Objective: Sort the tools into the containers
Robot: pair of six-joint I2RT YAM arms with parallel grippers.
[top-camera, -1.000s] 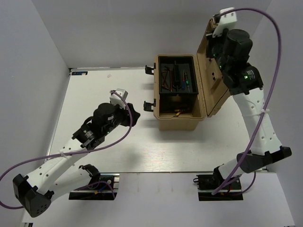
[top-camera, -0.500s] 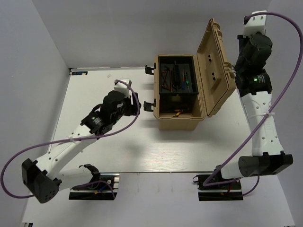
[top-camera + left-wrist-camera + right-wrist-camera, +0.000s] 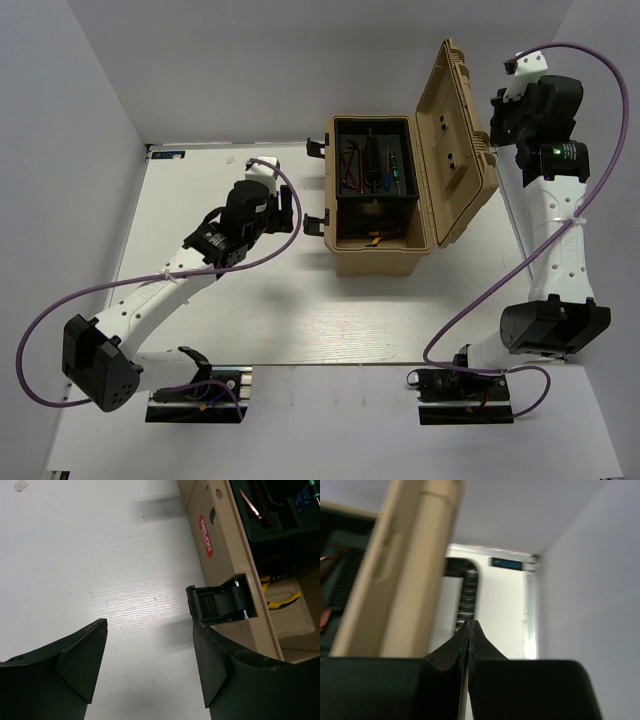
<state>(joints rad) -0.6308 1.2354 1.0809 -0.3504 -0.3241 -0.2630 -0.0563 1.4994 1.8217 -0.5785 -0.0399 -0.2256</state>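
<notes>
The tan toolbox [image 3: 375,258] stands open, its lid [image 3: 455,140] tipped back to the right. In its black tray lie thin screwdrivers with red [image 3: 350,165], blue [image 3: 378,180] and green [image 3: 394,170] handles. Yellow-handled pliers [image 3: 282,600] lie in the lower compartment. My left gripper [image 3: 149,625] hovers open and empty over bare table, just left of the box's black front latch [image 3: 222,600]. My right gripper [image 3: 471,622] is shut on nothing, held high behind the lid's [image 3: 405,580] outer face. Red hex keys are visible in the tray.
A second black latch [image 3: 318,147] sticks out at the box's far left corner. White walls close in the table [image 3: 200,300] on the left, back and right. A blue label [image 3: 507,563] marks the table's far corner.
My left gripper has moved toward the box's front latch and opened wider. My right arm has swung right, off the lid, which now stands further open.
</notes>
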